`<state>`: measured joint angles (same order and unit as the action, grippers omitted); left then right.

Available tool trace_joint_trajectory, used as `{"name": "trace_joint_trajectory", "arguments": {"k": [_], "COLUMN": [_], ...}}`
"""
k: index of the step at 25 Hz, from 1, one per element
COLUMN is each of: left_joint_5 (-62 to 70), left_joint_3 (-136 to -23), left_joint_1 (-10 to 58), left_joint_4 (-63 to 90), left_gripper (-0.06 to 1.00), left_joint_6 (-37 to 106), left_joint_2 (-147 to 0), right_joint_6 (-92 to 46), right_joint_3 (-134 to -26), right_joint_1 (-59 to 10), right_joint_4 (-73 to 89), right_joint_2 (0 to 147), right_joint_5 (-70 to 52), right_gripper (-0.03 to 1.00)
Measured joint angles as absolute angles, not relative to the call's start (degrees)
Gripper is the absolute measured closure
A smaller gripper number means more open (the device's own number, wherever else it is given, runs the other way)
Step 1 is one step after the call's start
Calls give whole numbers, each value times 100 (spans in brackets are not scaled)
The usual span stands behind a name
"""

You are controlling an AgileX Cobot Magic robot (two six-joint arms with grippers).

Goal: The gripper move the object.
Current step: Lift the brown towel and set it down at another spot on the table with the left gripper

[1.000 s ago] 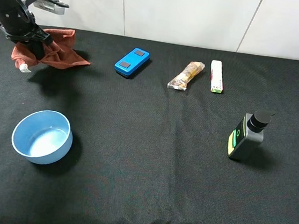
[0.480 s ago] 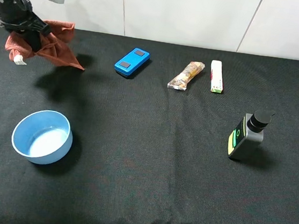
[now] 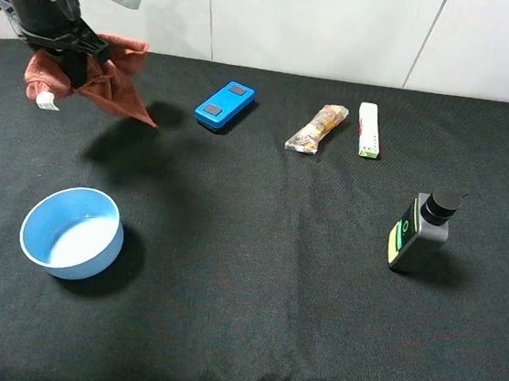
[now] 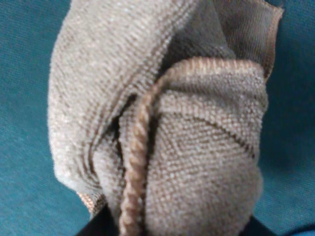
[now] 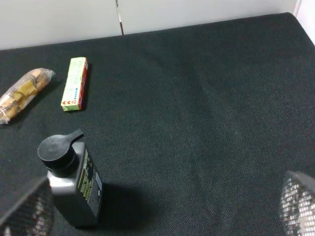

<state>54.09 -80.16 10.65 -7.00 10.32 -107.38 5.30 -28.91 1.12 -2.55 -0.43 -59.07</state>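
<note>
A red-brown cloth (image 3: 106, 77) hangs in the air over the back left of the black table (image 3: 254, 273). My left gripper (image 3: 64, 51) is shut on its bunched top. The cloth fills the left wrist view (image 4: 197, 147), and the fingers are hidden behind it there. My right gripper (image 5: 157, 211) is open and empty. Its two mesh fingertips (image 5: 24, 211) show wide apart at the edges of the right wrist view, near the grey bottle (image 5: 74, 189).
A blue bowl (image 3: 72, 231) stands at the front left. A blue box (image 3: 225, 105), a snack packet (image 3: 317, 128) and a green-white box (image 3: 368, 130) lie along the back. The grey bottle (image 3: 420, 231) stands at the right.
My left gripper has lifted the cloth off the table and carried it to the right. The cloth's shadow has shifted right too. Nothing else has moved.
</note>
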Motion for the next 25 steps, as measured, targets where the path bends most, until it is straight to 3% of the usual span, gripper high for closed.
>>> {"name": "trace_joint_trajectory", "arguments": {"k": [25], "left_joint_5": [6544], "left_joint_3": [-8016], "left_joint_1": [3017], "left_joint_4": [-700], "left_gripper": [69], "left_joint_6": [0], "left_joint_2": [-10085], "right_joint_6": [530], "right_joint_3": [-2891], "right_joint_1": [112], "right_joint_4": [-255], "right_joint_2": [-43], "right_joint_5": [-5907], "right_gripper": [27]}}
